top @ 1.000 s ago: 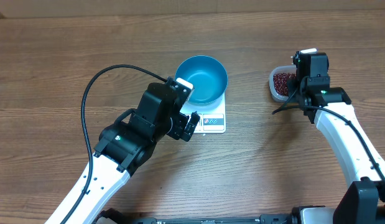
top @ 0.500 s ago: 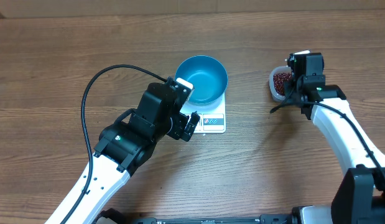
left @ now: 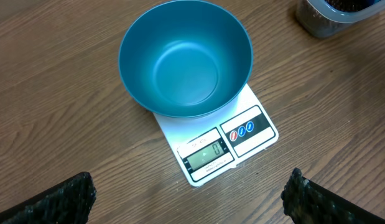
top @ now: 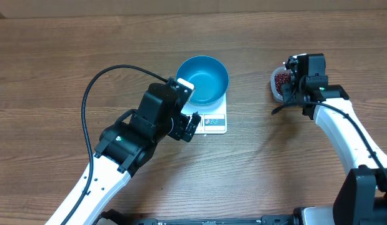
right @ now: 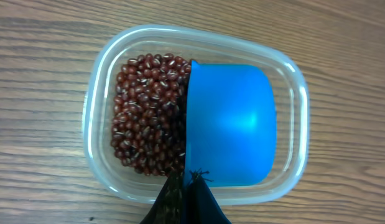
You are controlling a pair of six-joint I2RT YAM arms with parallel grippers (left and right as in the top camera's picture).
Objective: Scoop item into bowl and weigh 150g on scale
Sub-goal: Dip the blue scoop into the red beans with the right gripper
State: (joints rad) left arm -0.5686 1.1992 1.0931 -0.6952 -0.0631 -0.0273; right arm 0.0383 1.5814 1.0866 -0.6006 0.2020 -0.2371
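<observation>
Right gripper [right: 186,198]: my jaws are closed tight at the near edge of the blue scoop [right: 232,124], gripping it. The scoop's handle is hidden beneath my fingers. The scoop sits inside the clear tub [right: 96,81], with its bowl part pressed against the beans [right: 145,112], which fill the rest of the tub as a loose dark red-brown pile. I see no beans in the scoop.

Left gripper [left: 189,204]: my jaws stand wide apart and hold nothing. They hang above the table [top: 55,50] just in front of the scale [left: 242,134], touching neither the scale nor the bowl.

Scale and load: the blue bowl [left: 186,62] rests on the back part of the scale, overhanging its rear edge. It is upright, with nothing in it. The display and buttons along the front edge are uncovered.

View differences: the left wrist view shows the display reading a single zero, which the overhead view is too small to confirm. The overhead view places the tub well apart from the scale, to the scale's right. The left wrist view catches only a corner of the tub. The right wrist view shows far more of the scoop among the beans.
</observation>
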